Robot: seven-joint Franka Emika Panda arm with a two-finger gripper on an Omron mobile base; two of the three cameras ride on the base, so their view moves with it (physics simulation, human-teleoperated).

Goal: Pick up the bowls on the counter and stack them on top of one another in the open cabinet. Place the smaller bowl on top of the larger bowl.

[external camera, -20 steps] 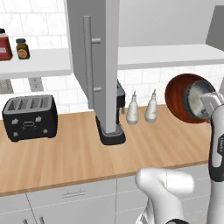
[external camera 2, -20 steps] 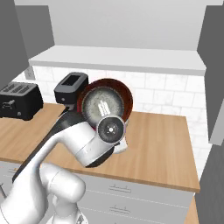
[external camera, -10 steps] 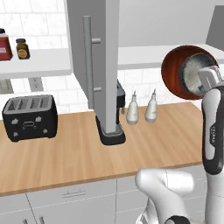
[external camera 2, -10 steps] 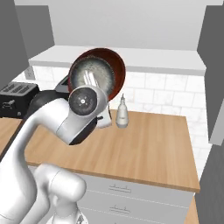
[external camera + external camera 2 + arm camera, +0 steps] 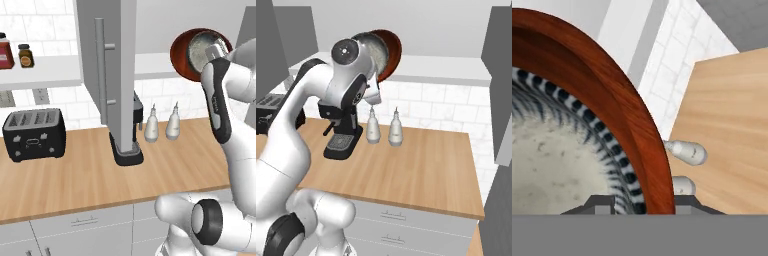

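The larger bowl (image 5: 180, 56), reddish-brown, hangs tilted on edge high above the counter (image 5: 90, 180), level with the open cabinet's pale shelf (image 5: 150, 65). The smaller bowl (image 5: 202, 44), grey and speckled, sits nested inside it. My gripper (image 5: 642, 202) is shut on their rims: the brown rim (image 5: 637, 130) and the grey bowl's striped wall (image 5: 572, 150) both run down between the fingertips. From the right base view, the brown bowl (image 5: 392, 49) and the grey bowl (image 5: 374, 50) sit just in front of the shelf (image 5: 441, 67). The cabinet's grey door (image 5: 122, 75) stands open to the left.
Two white bottles (image 5: 151, 125) (image 5: 173, 122) stand at the back of the counter below the bowls. A coffee machine (image 5: 338, 130) stands behind the open door, and a black toaster (image 5: 34, 134) at the left. Jars (image 5: 25, 55) sit on the left shelf.
The arm has lifted the nested bowls from just above the bottles up to shelf height and turned them more on edge. The grip is unchanged.
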